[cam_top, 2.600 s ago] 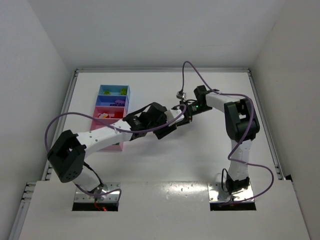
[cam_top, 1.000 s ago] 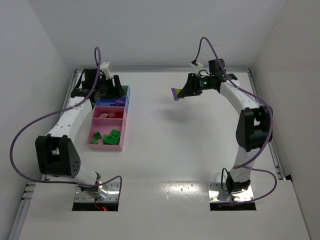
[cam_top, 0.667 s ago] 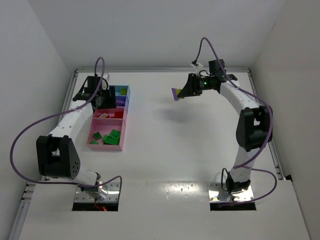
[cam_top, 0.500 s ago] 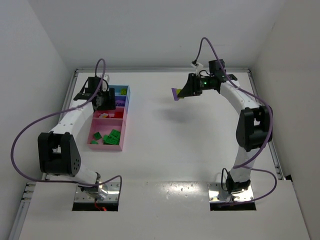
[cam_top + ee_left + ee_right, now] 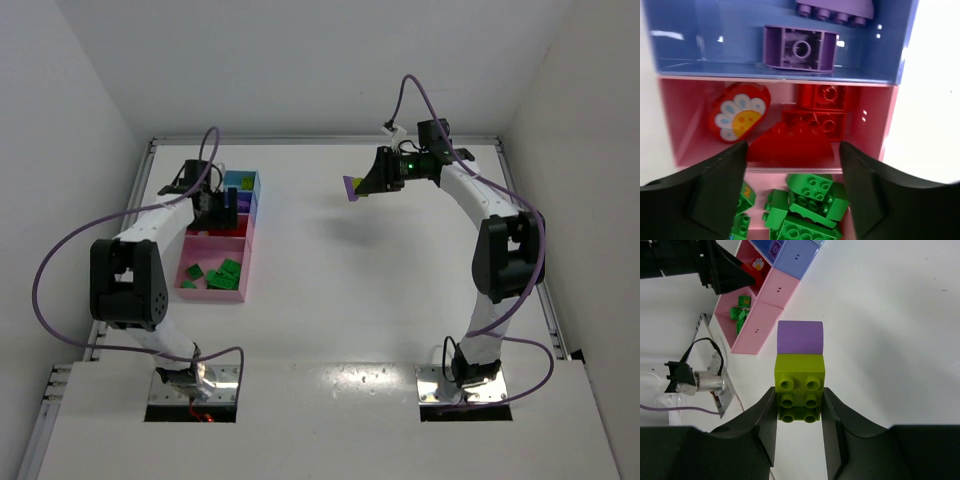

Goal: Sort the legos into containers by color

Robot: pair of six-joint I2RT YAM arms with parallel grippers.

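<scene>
While the left gripper [image 5: 792, 148] gapes over the pink tray [image 5: 875, 125], red brick [image 5: 790, 152] seemingly loose, the right gripper [image 5: 799, 392] clamps a green-purple stack [image 5: 800, 360] above the desk [image 5: 890, 315]; dropped whole, one colour would land wrong.

- Left wrist view: the purple brick [image 5: 834, 9] at 12 o'clock is cut by the top edge. The green bricks [image 5: 807, 215] at 6 o'clock are cut by the bottom edge.
- The red brick [image 5: 790, 146] off the left gripper [image 5: 792, 150] fingertips is blurred, and its form cannot be made out.
- Right wrist view: the containers [image 5: 777, 290] are cut at 11 o'clock by the top edge. 1 compartment is partly hidden behind the left gripper.
- The flanks of the yellow-green brick [image 5: 800, 387] are covered by the right gripper [image 5: 800, 395] fingers.
- Top view: the legos [image 5: 222, 272] are too small to be counted.
</scene>
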